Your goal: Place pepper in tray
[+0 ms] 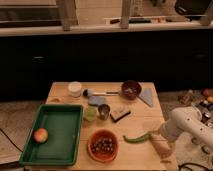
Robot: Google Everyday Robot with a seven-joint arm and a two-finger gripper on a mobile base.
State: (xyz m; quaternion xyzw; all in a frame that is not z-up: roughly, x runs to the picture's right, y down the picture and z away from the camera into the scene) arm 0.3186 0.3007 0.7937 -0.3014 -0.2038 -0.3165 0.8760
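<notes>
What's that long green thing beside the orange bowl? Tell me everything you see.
A green chili pepper: long, slender, slightly curved. It lies flat on the wooden table, just right of the orange bowl, outside the green tray. The robot's gripper is at its right end, contact unclear.

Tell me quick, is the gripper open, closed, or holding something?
Gripper: low over the table at its near right corner, next to the right end of the pepper; open or closed cannot be told.
</notes>
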